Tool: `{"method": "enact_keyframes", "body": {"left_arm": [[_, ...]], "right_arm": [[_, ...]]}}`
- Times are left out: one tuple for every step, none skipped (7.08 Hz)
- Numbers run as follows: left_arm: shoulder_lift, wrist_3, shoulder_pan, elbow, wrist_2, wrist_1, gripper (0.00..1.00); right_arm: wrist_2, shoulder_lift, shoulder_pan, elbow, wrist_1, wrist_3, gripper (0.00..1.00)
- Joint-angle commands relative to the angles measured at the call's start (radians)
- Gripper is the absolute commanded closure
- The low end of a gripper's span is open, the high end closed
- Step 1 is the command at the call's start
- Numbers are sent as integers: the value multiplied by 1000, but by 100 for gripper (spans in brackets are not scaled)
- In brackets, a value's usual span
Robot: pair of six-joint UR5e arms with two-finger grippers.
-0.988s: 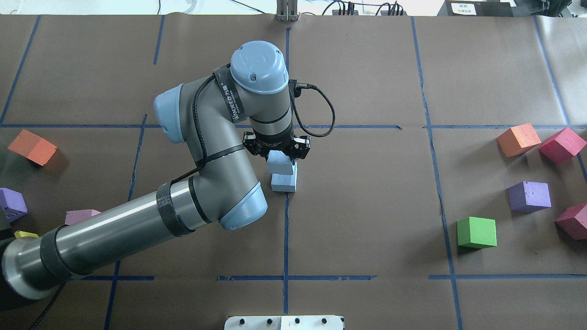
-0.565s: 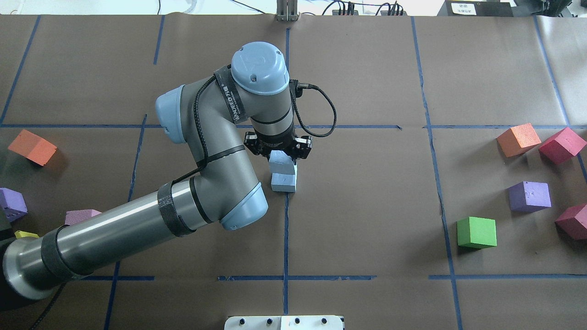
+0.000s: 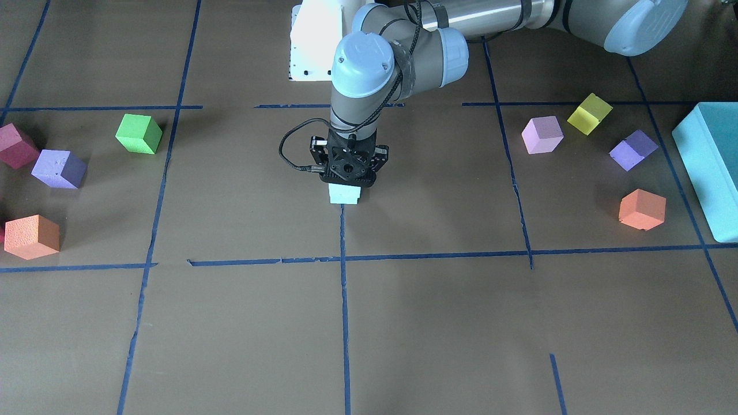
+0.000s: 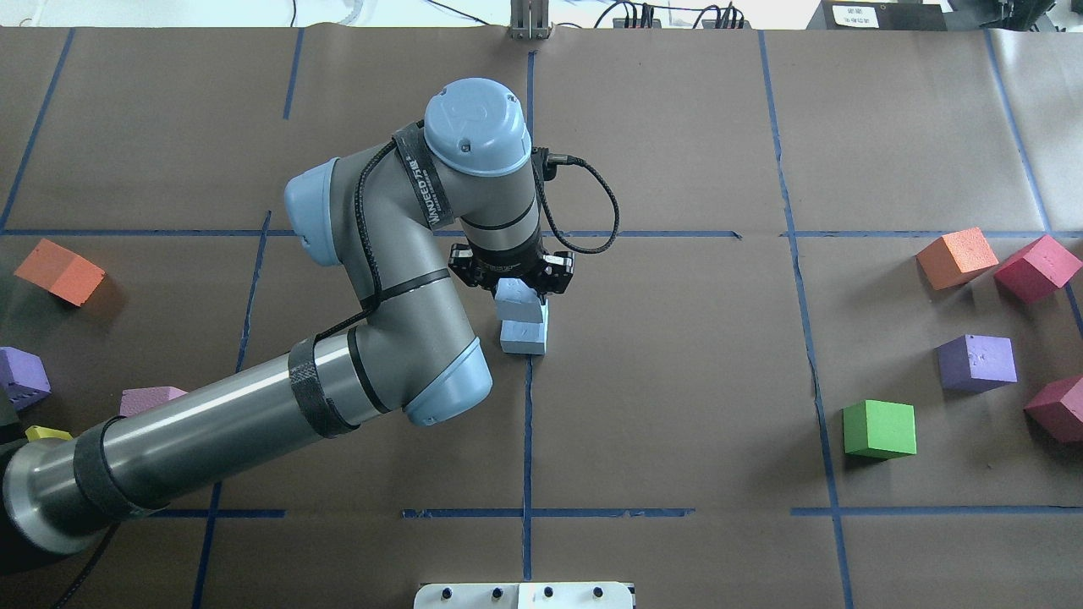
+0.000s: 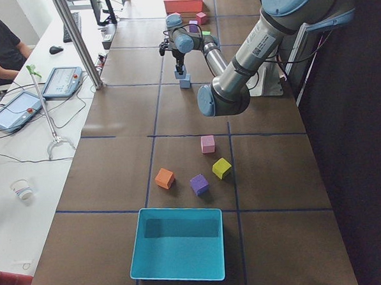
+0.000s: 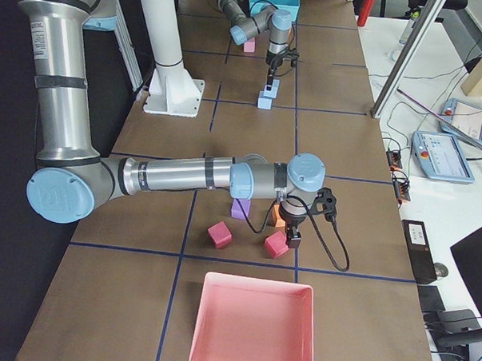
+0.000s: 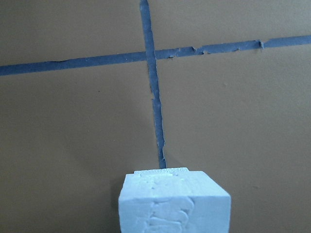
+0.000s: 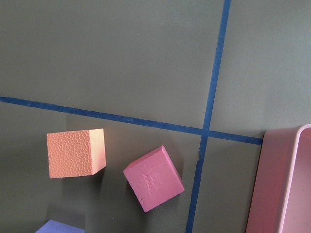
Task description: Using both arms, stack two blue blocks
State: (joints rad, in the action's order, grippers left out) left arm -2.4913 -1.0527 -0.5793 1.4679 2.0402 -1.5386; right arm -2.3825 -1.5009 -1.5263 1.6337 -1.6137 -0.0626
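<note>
The two blue blocks stand stacked at the table's middle on a blue tape line. The upper block [image 4: 516, 301] sits slightly askew on the lower one [image 4: 525, 338]. My left gripper [image 4: 518, 292] points straight down and is shut on the upper block, which also shows in the front view [image 3: 345, 195] and the left wrist view [image 7: 174, 204]. My right gripper [image 6: 291, 237] hangs low over a maroon cube [image 8: 153, 178] and an orange cube [image 8: 75, 153] at the table's right end. I cannot tell whether it is open or shut.
A green cube [image 4: 880, 429], a purple cube [image 4: 977, 362], an orange cube [image 4: 956, 257] and a maroon cube [image 4: 1036, 267] lie at the right. A pink tray [image 6: 251, 325] is at the right end, a teal bin [image 5: 177, 245] at the left end with several cubes nearby.
</note>
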Motion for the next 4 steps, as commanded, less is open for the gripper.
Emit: {"method": "enact_keyframes", "body": {"left_arm": [[0,-1,6,2,0,0,88],[0,-1,6,2,2,2,87],[2,-1,6,2,2,2,86],[2,-1,6,3,2,3,86]], "right_arm": [[0,1,0,0,0,0,0],[0,1,0,2,0,0,0],[0,1,0,0,0,0,0],[0,1,0,2,0,0,0]]}}
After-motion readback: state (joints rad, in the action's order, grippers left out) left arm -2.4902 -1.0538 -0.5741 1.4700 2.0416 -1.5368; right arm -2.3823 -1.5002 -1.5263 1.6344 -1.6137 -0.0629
